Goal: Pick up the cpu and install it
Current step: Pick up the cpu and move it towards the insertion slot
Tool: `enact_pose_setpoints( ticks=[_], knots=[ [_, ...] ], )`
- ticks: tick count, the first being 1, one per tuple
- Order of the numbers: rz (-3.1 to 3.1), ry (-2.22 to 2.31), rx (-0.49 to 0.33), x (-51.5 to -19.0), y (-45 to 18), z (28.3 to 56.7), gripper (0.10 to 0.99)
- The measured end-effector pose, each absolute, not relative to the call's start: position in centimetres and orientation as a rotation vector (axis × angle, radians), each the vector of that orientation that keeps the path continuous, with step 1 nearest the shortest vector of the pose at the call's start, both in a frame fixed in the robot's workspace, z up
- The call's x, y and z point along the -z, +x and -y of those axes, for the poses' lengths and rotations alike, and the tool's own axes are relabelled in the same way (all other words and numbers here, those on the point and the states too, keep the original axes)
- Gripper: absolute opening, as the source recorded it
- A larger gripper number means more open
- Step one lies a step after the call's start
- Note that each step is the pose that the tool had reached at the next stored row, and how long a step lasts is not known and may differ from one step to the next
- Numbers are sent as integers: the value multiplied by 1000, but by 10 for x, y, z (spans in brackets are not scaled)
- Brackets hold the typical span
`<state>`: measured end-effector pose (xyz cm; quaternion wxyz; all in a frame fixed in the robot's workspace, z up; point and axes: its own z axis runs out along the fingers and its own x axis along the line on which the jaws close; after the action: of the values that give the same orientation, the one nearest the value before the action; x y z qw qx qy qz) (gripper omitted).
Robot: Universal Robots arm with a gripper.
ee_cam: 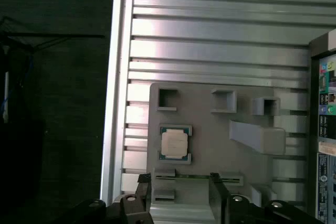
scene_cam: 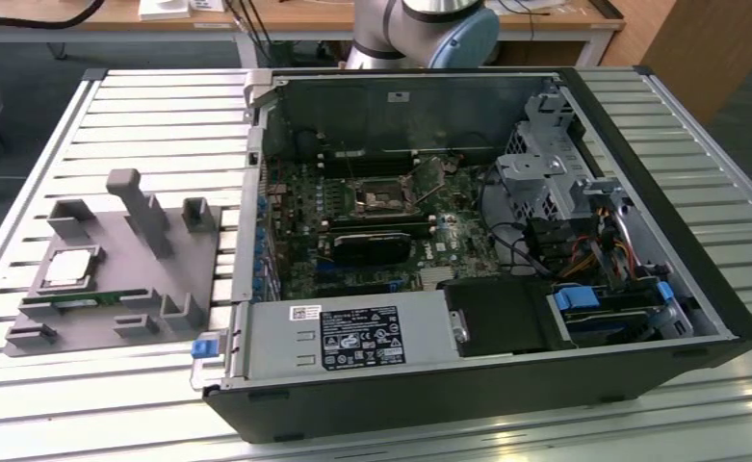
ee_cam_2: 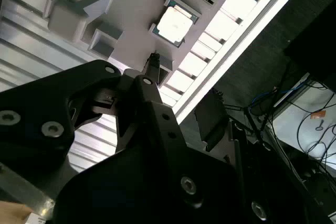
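Evidently we are at the pick-up step: our hand [ee_cam: 178,181] hovers wide open and empty above the tray [ee_cam: 220,129] by the bench's [ee_cam: 210,40] edge, where the cpu [ee_cam: 175,142] lies flat. Grasping it, we judge, calls for centring first.

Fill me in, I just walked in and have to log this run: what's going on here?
A robot arm is set to move the cpu into an open computer case. Its end effector hangs open over the grey holder tray, gripping nothing. The cpu lies flat in its recess on that tray, untouched. The motherboard socket sits inside the case, to the exterior view's right of the tray.
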<state>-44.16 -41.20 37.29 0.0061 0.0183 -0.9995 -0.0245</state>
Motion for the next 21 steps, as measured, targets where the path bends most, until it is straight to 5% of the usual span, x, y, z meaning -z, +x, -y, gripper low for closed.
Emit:
enact_pose_setpoints(
  ticks=[21],
  knots=[
    [3128, 57, 77, -358, -442, 412, 553]
  ],
)
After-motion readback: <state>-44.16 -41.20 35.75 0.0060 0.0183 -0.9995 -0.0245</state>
